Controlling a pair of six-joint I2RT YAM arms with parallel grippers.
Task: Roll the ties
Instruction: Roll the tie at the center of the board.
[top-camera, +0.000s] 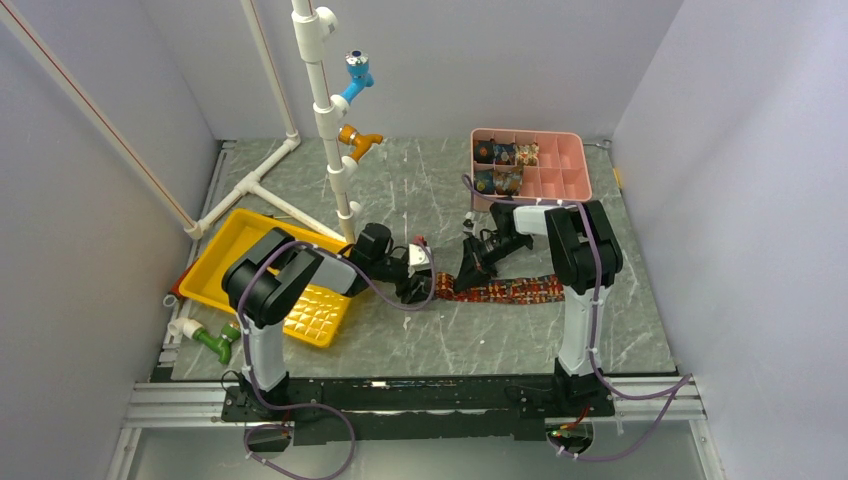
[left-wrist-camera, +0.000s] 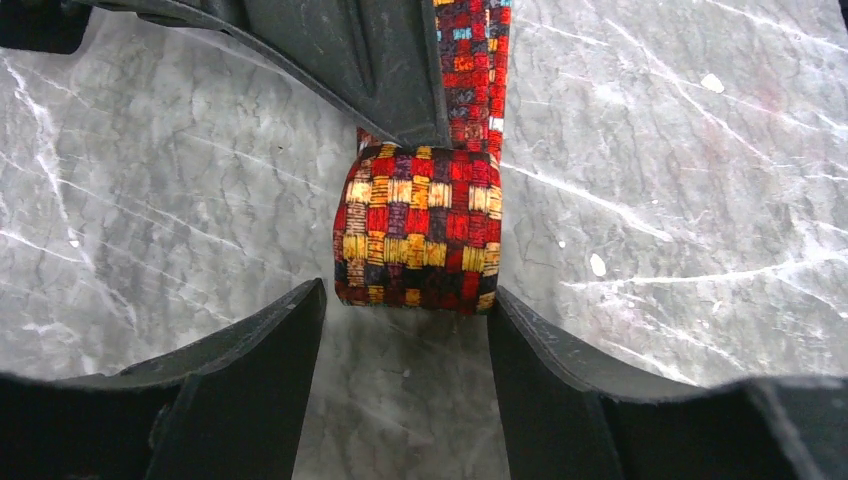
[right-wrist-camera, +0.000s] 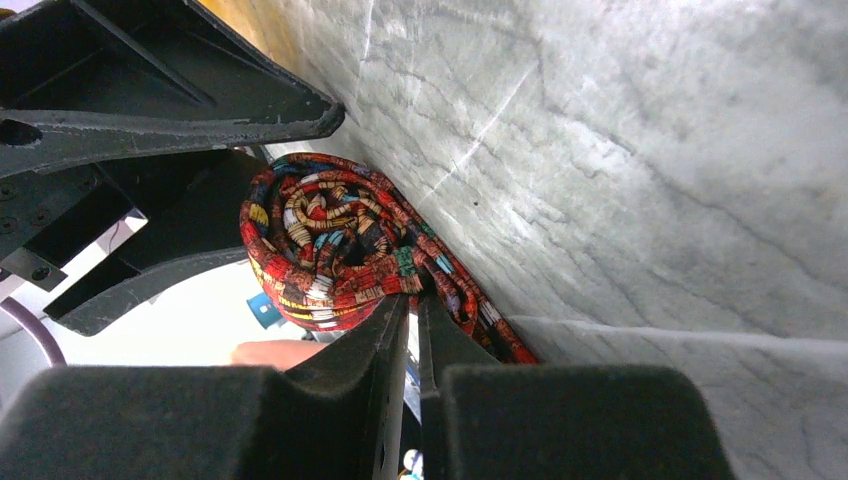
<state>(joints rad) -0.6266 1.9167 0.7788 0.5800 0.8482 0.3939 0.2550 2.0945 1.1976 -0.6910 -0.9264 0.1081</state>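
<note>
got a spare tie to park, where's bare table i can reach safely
Bare marble: the near strip between the tie and the front rail, and the back between the pipe stand and the pink box. Crowded: the centre, where the left pincer and right pincer meet at the tie's roll, and the left, filled by the yellow tray.

The tie (right-wrist-camera: 330, 245) sits on the grey marbled table (right-wrist-camera: 650, 150) as a tight coil seen end-on. Its red, gold and dark layers spiral inward, and a flat strip runs off toward the lower right. The right gripper (right-wrist-camera: 413, 300) has its fingers almost together, tips pinching the coil's lower edge where the strip leaves. The left gripper (right-wrist-camera: 290, 180) flanks the coil with jaws spread, one black finger above and one below-left.
</note>
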